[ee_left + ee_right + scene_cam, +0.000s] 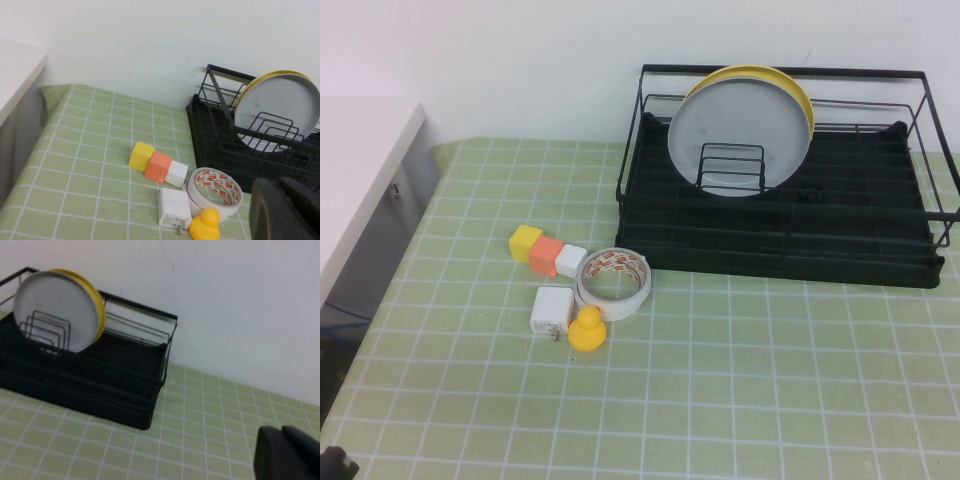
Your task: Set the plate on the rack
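The light grey-blue plate (740, 135) stands upright in the wire dividers of the black rack (780, 255), leaning against a yellow plate (802, 97) behind it. The plate also shows in the left wrist view (277, 112) and the right wrist view (55, 307), as does the rack (215, 145) (100, 385). My left gripper (280, 186) is shut and empty, high over the table's near left, well away from the rack. My right gripper (281, 431) is shut and empty over the bare table to the right of the rack. Neither touches the plate.
Near the rack's left end lie a yellow cube (526, 241), an orange cube (547, 254), a white cube (570, 260), a tape roll (614, 282), a white charger (551, 310) and a yellow duck (587, 330). A white counter (360, 160) borders the left.
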